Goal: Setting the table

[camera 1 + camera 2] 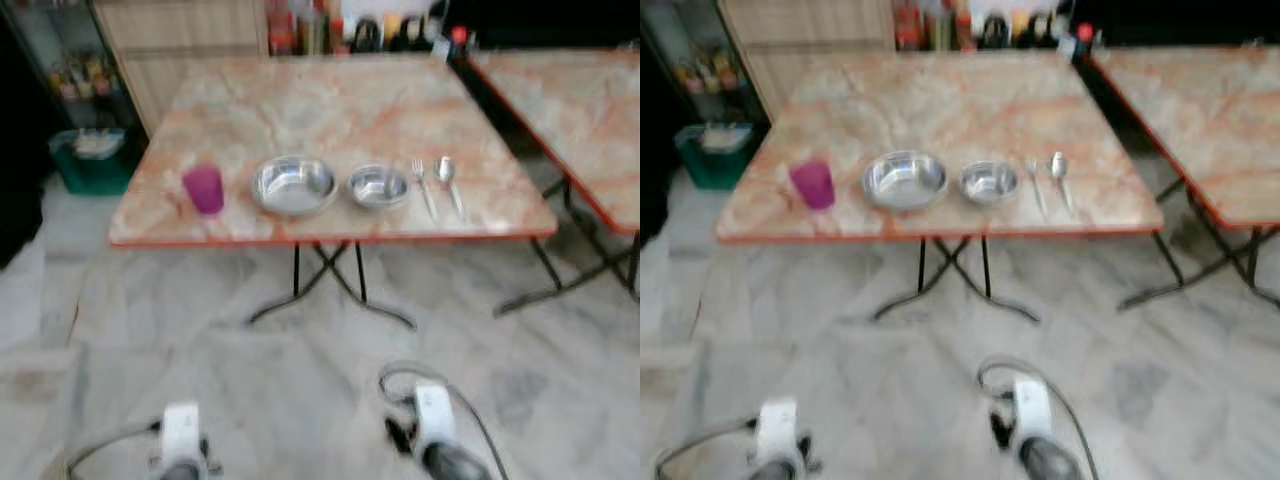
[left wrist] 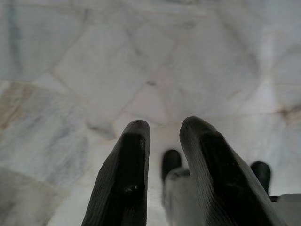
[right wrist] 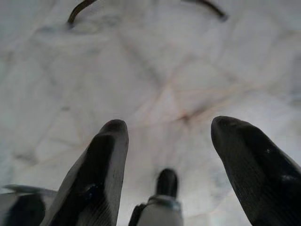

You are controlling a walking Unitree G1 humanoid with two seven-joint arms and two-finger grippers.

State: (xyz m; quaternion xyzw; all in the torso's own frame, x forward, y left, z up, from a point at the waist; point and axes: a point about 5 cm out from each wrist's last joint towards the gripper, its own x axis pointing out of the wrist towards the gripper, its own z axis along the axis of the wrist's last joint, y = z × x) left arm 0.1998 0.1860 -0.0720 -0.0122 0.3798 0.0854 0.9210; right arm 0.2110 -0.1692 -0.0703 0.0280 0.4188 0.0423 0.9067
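a: closest in, at the bottom of the frame, both arms hang low over the marble floor [image 1: 300, 400]. the left claw [image 2: 162, 136] has its fingers partly open with a clear gap, holding nothing; the right claw [image 3: 167, 129] is spread wide, empty too.

b: and the setting?

a: mid-frame, along the near edge of the table [image 1: 300, 100]: purple cup [image 1: 204, 188] at left, then big bowl [image 1: 294, 185], small bowl [image 1: 378, 186], fork [image 1: 424, 186] and spoon [image 1: 449, 182] at right.

b: risk?

a: everything sits close to that edge. the head views are blurred, so i'd guess the robot is moving; a bump to the folding legs [image 1: 330, 285] could shake things off.
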